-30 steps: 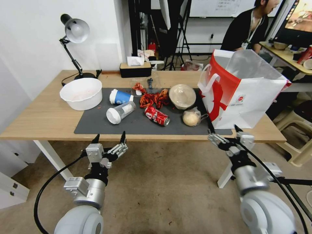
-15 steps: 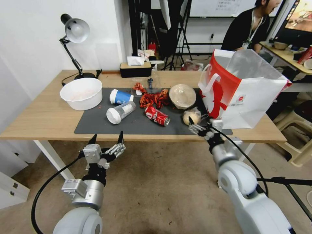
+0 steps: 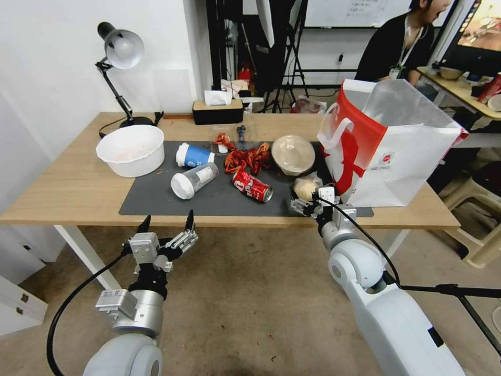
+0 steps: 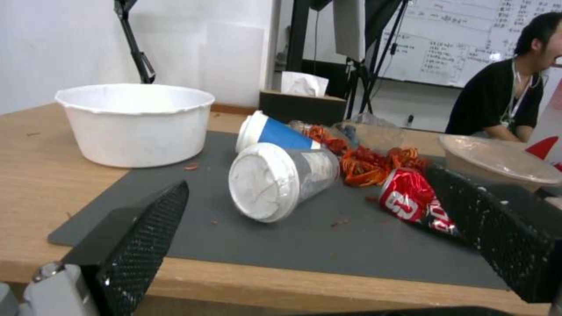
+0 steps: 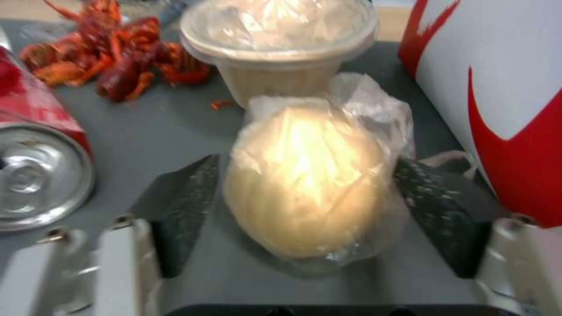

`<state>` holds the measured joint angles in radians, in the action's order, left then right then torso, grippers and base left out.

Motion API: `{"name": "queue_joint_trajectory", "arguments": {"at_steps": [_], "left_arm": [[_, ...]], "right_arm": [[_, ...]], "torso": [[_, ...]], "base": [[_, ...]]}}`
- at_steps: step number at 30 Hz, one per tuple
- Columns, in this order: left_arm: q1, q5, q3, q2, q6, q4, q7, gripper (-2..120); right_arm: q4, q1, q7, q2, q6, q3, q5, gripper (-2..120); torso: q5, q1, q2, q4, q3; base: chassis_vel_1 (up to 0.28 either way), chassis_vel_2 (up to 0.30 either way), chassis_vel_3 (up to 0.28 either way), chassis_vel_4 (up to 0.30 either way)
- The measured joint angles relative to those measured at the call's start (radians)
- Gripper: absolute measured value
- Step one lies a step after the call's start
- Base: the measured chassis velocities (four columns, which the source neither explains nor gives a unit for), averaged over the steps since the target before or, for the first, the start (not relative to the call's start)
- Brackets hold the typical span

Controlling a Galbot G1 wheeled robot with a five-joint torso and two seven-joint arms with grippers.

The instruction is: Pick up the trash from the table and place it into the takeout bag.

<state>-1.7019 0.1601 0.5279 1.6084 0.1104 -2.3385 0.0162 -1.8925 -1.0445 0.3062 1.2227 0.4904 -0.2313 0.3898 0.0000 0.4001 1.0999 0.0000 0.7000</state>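
On the dark mat [image 3: 156,198] of the table [image 3: 68,193] lies the trash: a blue paper cup [image 3: 194,155], a white-lidded clear cup [image 3: 193,180], a crushed red can [image 3: 252,186], a domed plastic bowl [image 3: 293,154] and a wrapped beige ball [image 3: 305,187]. The takeout bag [image 3: 386,146] stands upright at the right end. My right gripper [image 3: 311,198] is open at the mat's front edge. In the right wrist view its fingers [image 5: 187,210] stand either side of the ball [image 5: 307,175]. My left gripper [image 3: 168,218] hangs open in front of the table's front edge, holding nothing.
A pile of red crayfish shells [image 3: 248,159] lies mid-mat. A large white bowl [image 3: 130,150] sits left of the mat, with a desk lamp [image 3: 121,49] and a tissue box [image 3: 217,109] along the back edge. A beige stool [image 3: 480,209] stands right of the table.
My right arm has swung left and forward from in front of the bag until its open fingers straddle the wrapped ball. The left gripper has shifted slightly.
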Motion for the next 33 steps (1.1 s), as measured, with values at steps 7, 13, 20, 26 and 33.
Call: {"name": "queue_joint_trajectory", "arguments": {"at_steps": [7,13,20,26,33], "left_arm": [[-0.001,-0.002,0.0,0.0,-0.008,0.006,-0.001,100],[-0.001,-0.002,0.0,0.0,-0.012,0.007,-0.002,100],[-0.003,-0.003,0.001,0.0,-0.02,0.012,-0.003,100],[-0.003,-0.003,0.001,0.0,-0.02,0.012,-0.003,100],[-0.003,-0.003,0.003,0.0,-0.02,0.012,-0.004,100]], "right_arm": [[0.027,0.01,0.004,0.005,0.023,-0.006,-0.006,47],[0.029,0.009,0.003,0.007,0.024,-0.009,-0.008,32],[0.025,0.003,0.003,0.008,0.026,-0.015,-0.012,6],[-0.017,-0.013,-0.035,0.001,-0.032,-0.033,0.046,3],[-0.132,-0.025,-0.289,-0.048,-0.28,-0.107,0.187,3]], "torso": [[0.0,0.0,0.0,0.0,0.0],[0.0,0.0,0.0,0.0,0.0],[0.0,0.0,0.0,0.0001,0.0],[0.0002,0.0,0.0,0.0,0.0],[0.0003,0.0,0.0,-0.0001,0.0]], "base": [[0.0,0.0,0.0,0.0],[0.0,0.0,0.0,0.0],[0.0,0.0,0.0,0.0],[0.0,0.0,0.0,0.0],[0.0,0.0,0.0,0.0]]}}
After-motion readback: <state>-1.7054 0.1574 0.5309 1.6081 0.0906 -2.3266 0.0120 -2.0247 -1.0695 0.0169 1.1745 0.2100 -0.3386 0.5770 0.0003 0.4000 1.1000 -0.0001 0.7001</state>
